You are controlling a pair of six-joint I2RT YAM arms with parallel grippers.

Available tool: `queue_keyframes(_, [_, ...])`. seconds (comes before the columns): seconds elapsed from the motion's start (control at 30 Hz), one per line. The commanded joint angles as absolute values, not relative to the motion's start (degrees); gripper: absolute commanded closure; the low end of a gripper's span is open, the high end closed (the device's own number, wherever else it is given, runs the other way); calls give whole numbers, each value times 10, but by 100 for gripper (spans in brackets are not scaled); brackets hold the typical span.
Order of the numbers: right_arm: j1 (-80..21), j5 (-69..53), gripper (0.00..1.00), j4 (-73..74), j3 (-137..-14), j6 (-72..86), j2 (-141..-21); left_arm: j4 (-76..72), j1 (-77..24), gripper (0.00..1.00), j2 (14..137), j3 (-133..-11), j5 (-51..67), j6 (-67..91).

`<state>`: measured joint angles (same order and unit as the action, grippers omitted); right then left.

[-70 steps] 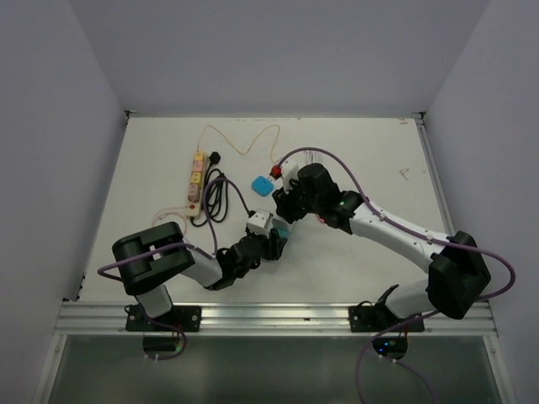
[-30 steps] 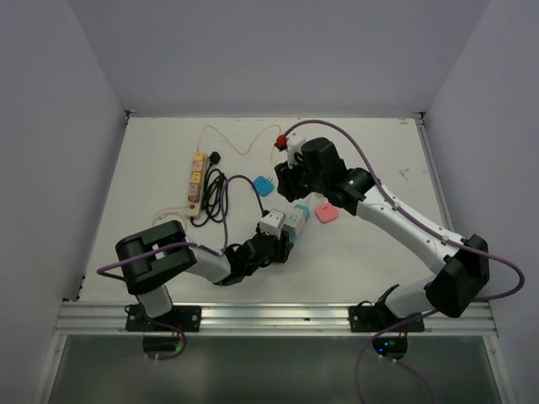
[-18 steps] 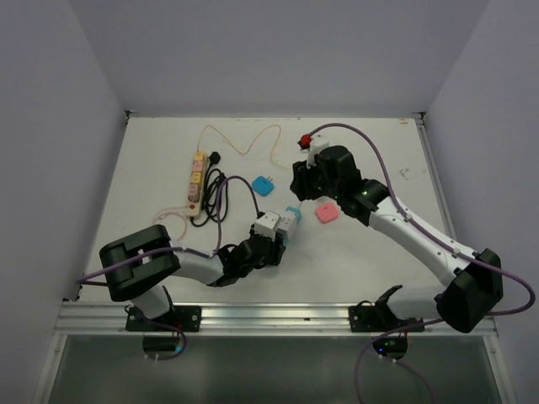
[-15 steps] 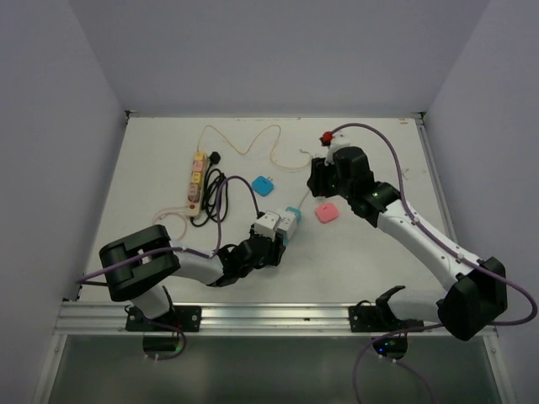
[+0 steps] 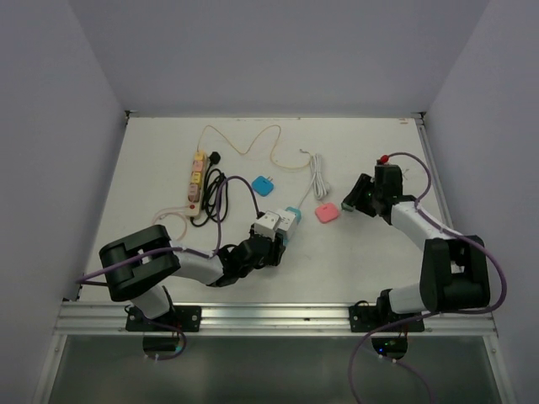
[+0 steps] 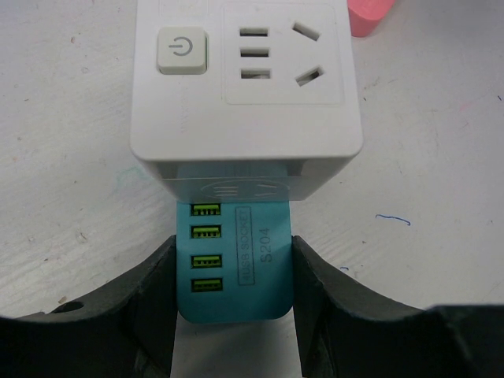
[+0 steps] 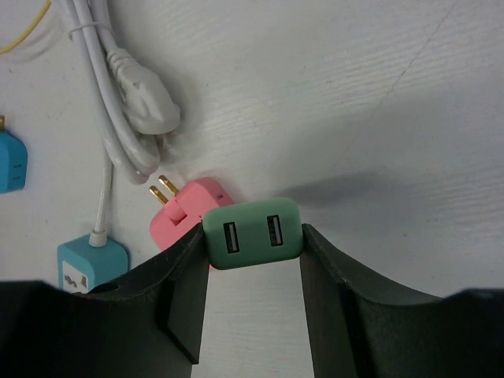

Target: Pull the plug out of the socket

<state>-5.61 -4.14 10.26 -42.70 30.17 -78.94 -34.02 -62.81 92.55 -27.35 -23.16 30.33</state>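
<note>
The socket is a white block (image 6: 244, 87) with a power button and outlets, joined to a teal four-USB part (image 6: 236, 228). It lies on the table, mid-front in the top view (image 5: 283, 220). My left gripper (image 6: 234, 264) is shut on the teal part. My right gripper (image 7: 253, 242) is shut on a green two-port USB plug (image 7: 252, 224), held above the table, apart from the socket. In the top view the right gripper (image 5: 354, 200) is far right of the socket. The socket's outlets show no plug.
A pink plug (image 5: 327, 213) with brass prongs lies just left of the right gripper. A bundled white cable (image 5: 318, 175), a blue plug (image 5: 263, 184), a power strip (image 5: 196, 181) with a black cord (image 5: 216, 195) and a thin yellow wire (image 5: 244, 143) lie further back and left.
My right gripper has moved away from the socket to the right side of the table, carrying the green plug. The left gripper has kept hold of the socket, which shifted slightly.
</note>
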Motion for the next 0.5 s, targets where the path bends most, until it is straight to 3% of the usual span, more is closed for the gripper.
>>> queue_keyframes(0.0, [-29, -100, 83, 37, -435, 350, -821, -333, -630, 100, 926, -265, -236, 291])
queue_keyframes(0.03, [-25, -102, 77, 39, -437, 352, -827, -332, -629, 100, 927, -266, -234, 290])
queue_keyframes(0.07, [-19, -99, 63, 40, -439, 351, -831, -332, -629, 100, 929, -267, -233, 290])
queue_keyframes(0.13, [-18, -82, 48, 49, -445, 345, -833, -332, -629, 100, 933, -270, -233, 287])
queue_keyframes(0.17, [-18, -76, 35, 54, -446, 336, -834, -332, -629, 100, 934, -271, -232, 287])
queue_keyframes(0.33, [-18, -39, 9, 94, -459, 308, -822, -330, -628, 100, 941, -278, -230, 284])
queue_keyframes(0.47, [-18, -33, 2, 105, -458, 286, -797, -330, -628, 100, 942, -279, -230, 285])
